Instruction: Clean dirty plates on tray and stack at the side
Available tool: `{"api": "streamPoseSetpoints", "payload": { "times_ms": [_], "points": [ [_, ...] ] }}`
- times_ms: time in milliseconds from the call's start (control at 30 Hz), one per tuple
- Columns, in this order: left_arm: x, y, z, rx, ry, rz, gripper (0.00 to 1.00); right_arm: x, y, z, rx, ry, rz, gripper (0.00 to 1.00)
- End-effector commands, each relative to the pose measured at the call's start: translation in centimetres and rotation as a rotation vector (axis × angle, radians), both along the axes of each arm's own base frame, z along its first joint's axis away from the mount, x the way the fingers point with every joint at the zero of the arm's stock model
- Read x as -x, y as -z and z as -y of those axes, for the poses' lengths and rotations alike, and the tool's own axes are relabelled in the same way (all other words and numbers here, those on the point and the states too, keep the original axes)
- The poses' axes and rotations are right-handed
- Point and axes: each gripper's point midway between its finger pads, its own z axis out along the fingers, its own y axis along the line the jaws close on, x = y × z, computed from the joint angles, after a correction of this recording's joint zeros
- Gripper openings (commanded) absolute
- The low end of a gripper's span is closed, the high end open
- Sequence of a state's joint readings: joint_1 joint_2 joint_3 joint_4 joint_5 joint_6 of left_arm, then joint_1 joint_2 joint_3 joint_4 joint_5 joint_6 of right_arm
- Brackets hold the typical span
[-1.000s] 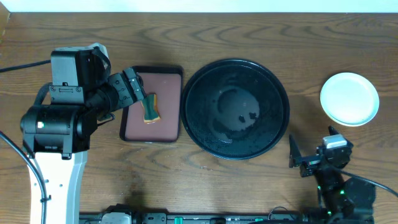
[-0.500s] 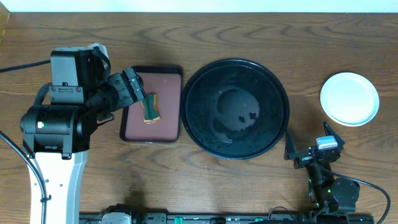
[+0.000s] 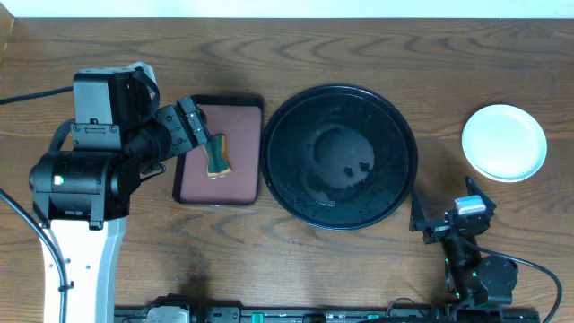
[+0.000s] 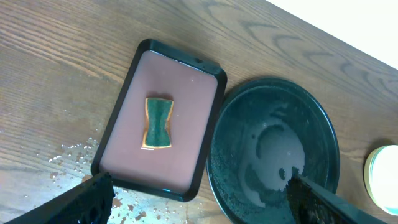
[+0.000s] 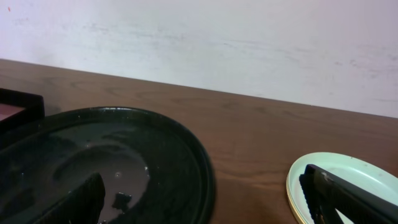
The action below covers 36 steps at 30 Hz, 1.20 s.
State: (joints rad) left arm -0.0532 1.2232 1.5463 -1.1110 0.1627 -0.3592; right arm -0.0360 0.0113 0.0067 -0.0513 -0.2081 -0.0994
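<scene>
- plates (image 3: 504, 142): one round stack on the bare table (image 3: 430, 54), right of the tray (image 3: 296, 193), apart from it and not touching.
- top plate is pale mint-white, shallow, with a plain face. In the right wrist view a pale yellow edge shows under its rim (image 5: 348, 177). Can't tell how many are in the stack.
- tray: big round glossy black, raised rim, wet sheen and reflections in the middle, nothing sitting on it.
- maroon rectangular tray (image 3: 242, 170) just left of the round one, with a green-and-yellow sponge (image 3: 218, 155) lying on it.
- left gripper (image 3: 197, 128) is above the maroon tray's left edge, fingers wide apart, holding nothing.
- right gripper (image 3: 446, 215) is low by the tray's lower-right rim, fingers spread, holding nothing.
- water droplets (image 4: 74, 149) on the wood beside the maroon tray.
</scene>
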Motion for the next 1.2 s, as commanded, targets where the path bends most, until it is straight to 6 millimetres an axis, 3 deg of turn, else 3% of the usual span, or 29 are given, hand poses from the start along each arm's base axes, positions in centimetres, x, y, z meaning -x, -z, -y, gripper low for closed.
{"api": "streamPoseSetpoints", "payload": {
  "times_ms": [0, 367, 467, 833, 1167],
  "points": [
    [0.0, -0.4, 0.0, 0.002, 0.009, 0.011, 0.89, 0.0, 0.1, 0.0, 0.01, 0.0, 0.0, 0.99],
    [0.3, 0.0, 0.0, 0.0, 0.01, 0.003, 0.9, 0.0, 0.1, 0.0, 0.01, 0.0, 0.0, 0.99],
    [1.3, -0.1, -1.4, -0.073, -0.025, 0.043, 0.89, 0.0, 0.1, 0.0, 0.01, 0.0, 0.0, 0.99],
    [2.3, -0.8, -3.9, -0.081, -0.138, 0.525, 0.9, 0.0, 0.1, 0.0, 0.01, 0.0, 0.0, 0.99],
    [5.4, 2.2, -4.5, -0.076, -0.176, 0.806, 0.9, 0.0, 0.1, 0.0, 0.01, 0.0, 0.0, 0.99]
  ]
}}
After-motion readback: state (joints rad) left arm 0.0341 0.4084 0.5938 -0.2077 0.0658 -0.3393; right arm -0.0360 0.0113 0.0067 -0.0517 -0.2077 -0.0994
